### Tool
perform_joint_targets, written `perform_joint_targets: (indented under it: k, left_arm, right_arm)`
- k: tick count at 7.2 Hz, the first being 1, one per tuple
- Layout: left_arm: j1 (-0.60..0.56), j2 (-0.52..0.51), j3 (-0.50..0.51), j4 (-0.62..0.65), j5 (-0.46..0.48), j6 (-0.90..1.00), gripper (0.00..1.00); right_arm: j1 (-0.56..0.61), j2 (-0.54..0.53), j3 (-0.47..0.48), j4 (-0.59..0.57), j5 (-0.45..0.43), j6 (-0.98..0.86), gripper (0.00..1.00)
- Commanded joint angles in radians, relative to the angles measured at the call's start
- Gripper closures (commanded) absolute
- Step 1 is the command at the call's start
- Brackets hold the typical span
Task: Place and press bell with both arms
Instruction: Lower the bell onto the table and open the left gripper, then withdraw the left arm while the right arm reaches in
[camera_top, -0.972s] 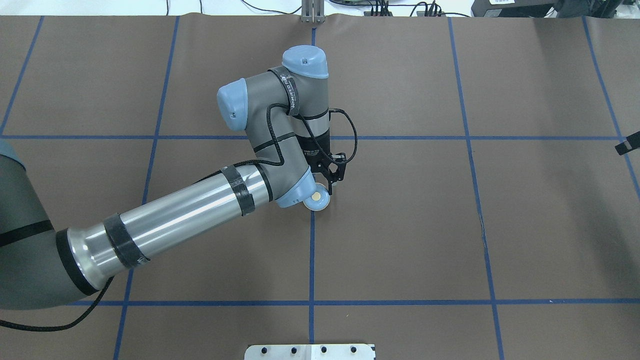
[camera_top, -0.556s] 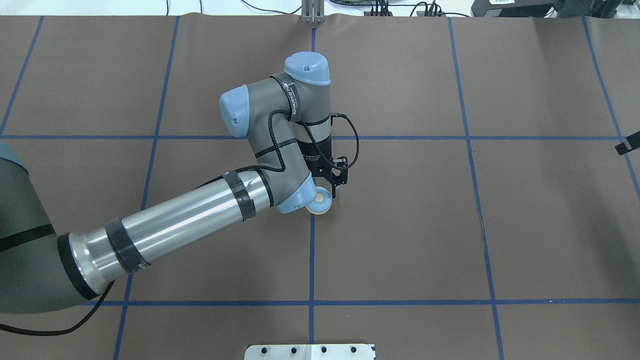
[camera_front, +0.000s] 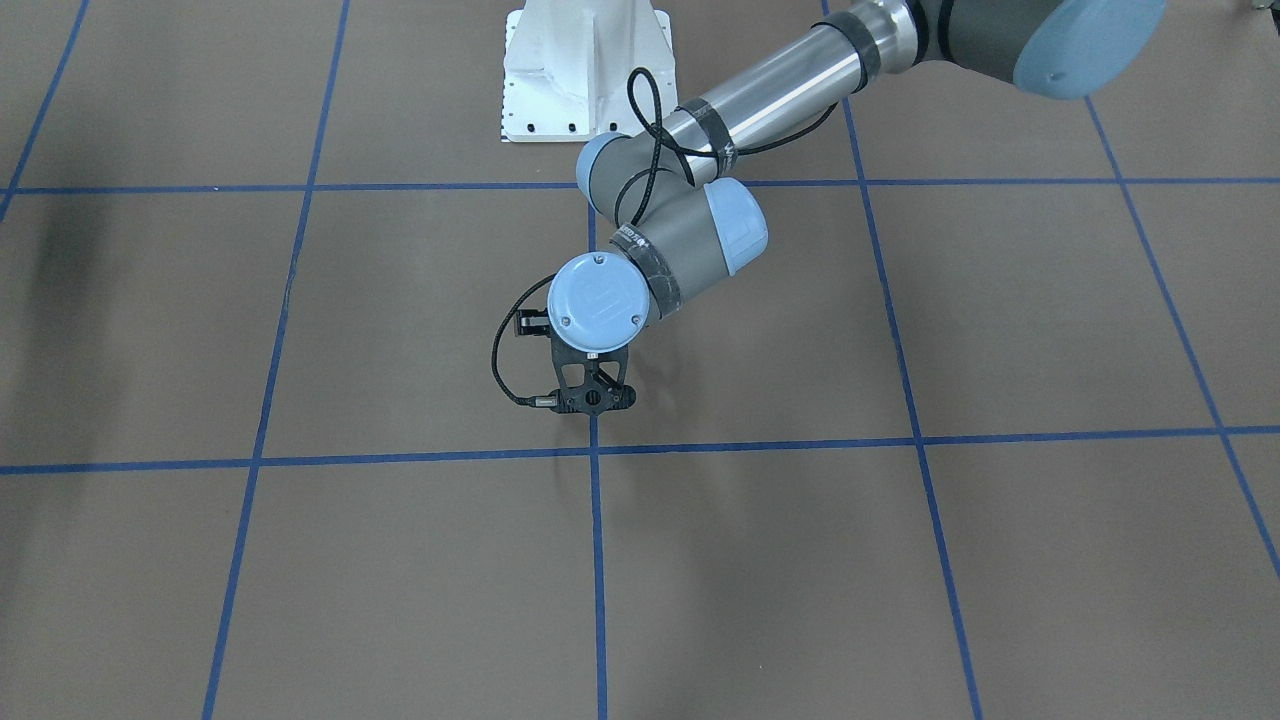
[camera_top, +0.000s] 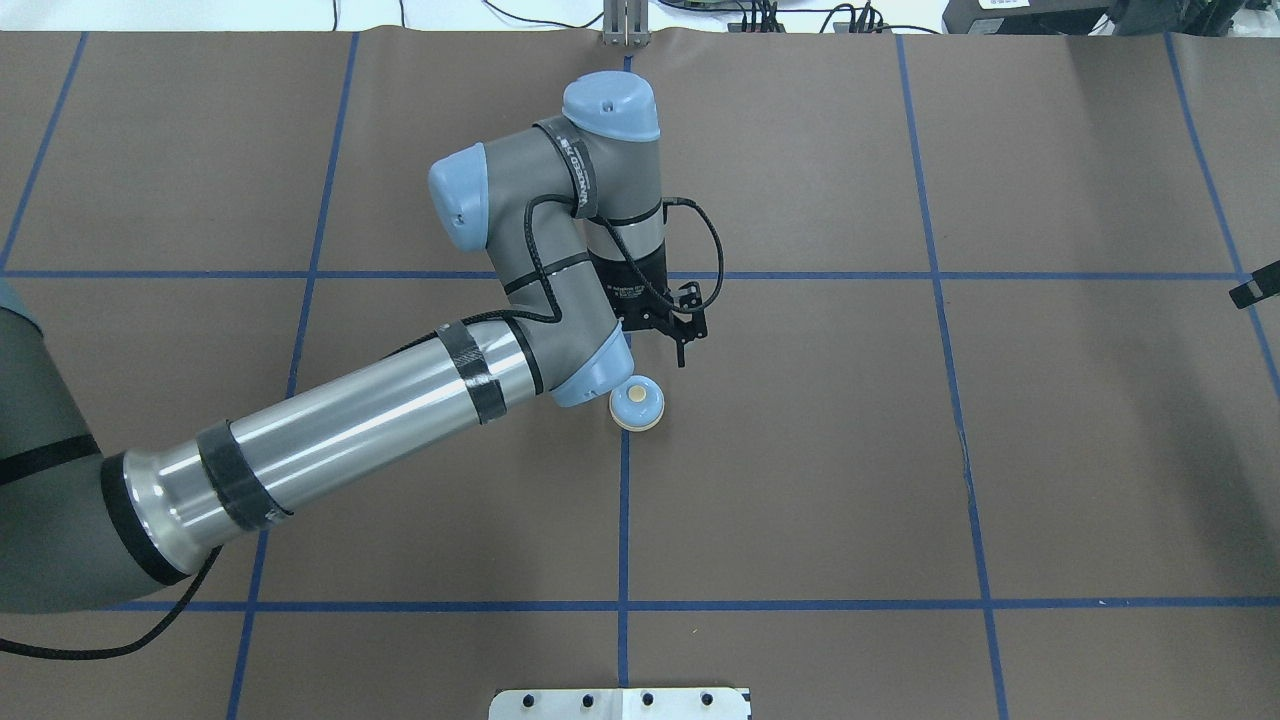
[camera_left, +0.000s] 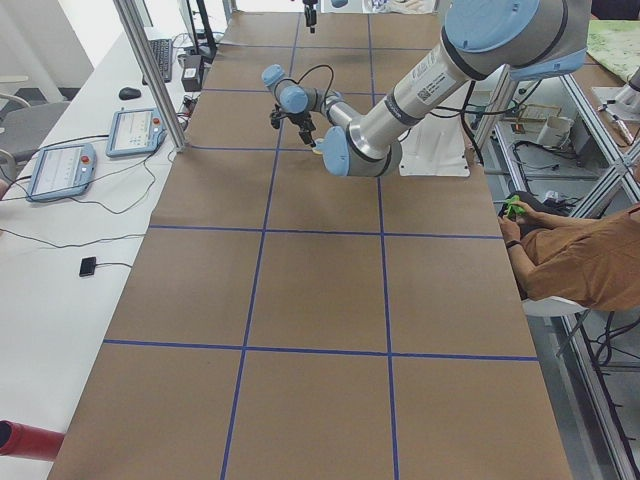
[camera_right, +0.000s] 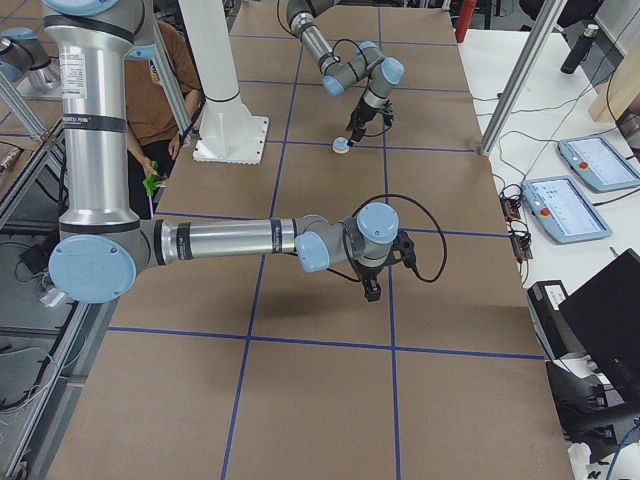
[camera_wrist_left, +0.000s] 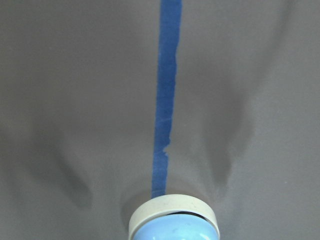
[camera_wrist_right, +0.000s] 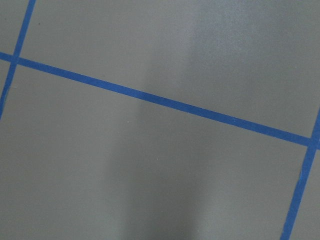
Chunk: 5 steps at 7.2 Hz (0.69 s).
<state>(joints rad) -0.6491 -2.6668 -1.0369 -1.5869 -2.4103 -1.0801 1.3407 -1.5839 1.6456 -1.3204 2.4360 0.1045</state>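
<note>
Since a second ago my black two-finger left gripper (camera_front: 596, 404) has lifted clear of the small light-blue dome bell (camera_top: 636, 404) with its cream base, and its fingers are spread and empty. That bell stands upright on the blue tape line (camera_top: 623, 520). My left gripper hangs over that line, just beyond the bell. My right gripper (camera_right: 372, 288) hovers well off the line, empty; I cannot tell whether it is open or closed.

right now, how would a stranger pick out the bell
On the brown table with blue tape lines, find the left arm reaching to the middle. Beside its blue wrist cap sits the bell: a small blue dome with a cream base and button the cap lacks.
</note>
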Motion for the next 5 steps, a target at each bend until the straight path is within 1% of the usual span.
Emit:
perform_joint_targets:
  k: [1,2,3,4,5]
  left_arm:
    - [-0.108,0.147,-0.262,0.025,0.002,-0.017,0.01]
    - [-0.168,0.306,-0.448,0.024,0.008,-0.002,0.01]
    - [-0.222,0.453,-0.592,0.024,0.023,0.079,0.01]
    - [-0.283,0.588,-0.682,0.025,0.026,0.221,0.01]
    - [-0.328,0.692,-0.751,0.025,0.051,0.323,0.01]
  right_arm:
    - [0.003,0.004,0.014,0.001,-0.018,0.001,0.0]
    - [0.003,0.012,0.051,0.0,-0.09,0.018,0.0]
    - [0.0,0.024,0.083,0.0,-0.101,0.1,0.0]
    - [-0.023,0.045,0.123,0.0,-0.1,0.198,0.0]
    - [-0.085,0.056,0.181,0.0,-0.103,0.325,0.0]
